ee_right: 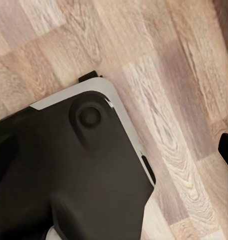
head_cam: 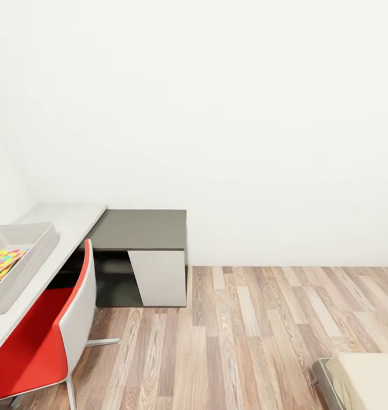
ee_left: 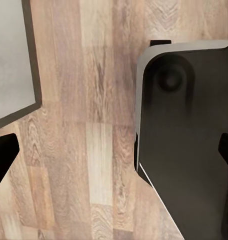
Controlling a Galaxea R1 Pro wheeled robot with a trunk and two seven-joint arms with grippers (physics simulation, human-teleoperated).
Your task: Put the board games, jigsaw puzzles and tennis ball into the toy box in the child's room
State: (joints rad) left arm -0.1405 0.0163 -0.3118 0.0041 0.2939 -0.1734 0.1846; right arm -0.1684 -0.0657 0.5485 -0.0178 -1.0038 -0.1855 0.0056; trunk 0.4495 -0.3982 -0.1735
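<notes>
At the far left of the head view, the toy box [head_cam: 29, 250], a pale translucent bin, rests on the white table [head_cam: 74, 219] along the left wall. A brightly coloured flat item [head_cam: 3, 263], probably one of the jigsaw puzzles or board games, lies inside it; its exact type cannot be determined. A red chair [head_cam: 43, 336] is pushed up to the table edge. Further right, a grey cabinet [head_cam: 143, 256] adjoins the table end. Open wood floor [head_cam: 256, 336] follows, and a beige corner of the bed [head_cam: 367, 378] appears at the lower right. No other toy can be identified.

Hazards, as judged: the chair blocks the near approach to the table, so a base move toward the box risks striking the chair legs. The box stands near the table edge; a heavy drop could shift it.

The left wrist view shows the left gripper [ee_left: 116, 150] with dark fingertips [ee_left: 3, 155] at opposite edges of the frame, therefore spread wide and empty, above the robot's dark base [ee_left: 189, 140] and a grey panel [ee_left: 11, 60]. The right wrist view shows the base from another angle and one fingertip [ee_right: 227, 150]; the state of the right gripper cannot be determined. The head view supplies the room layout, which the wrist views lack.
</notes>
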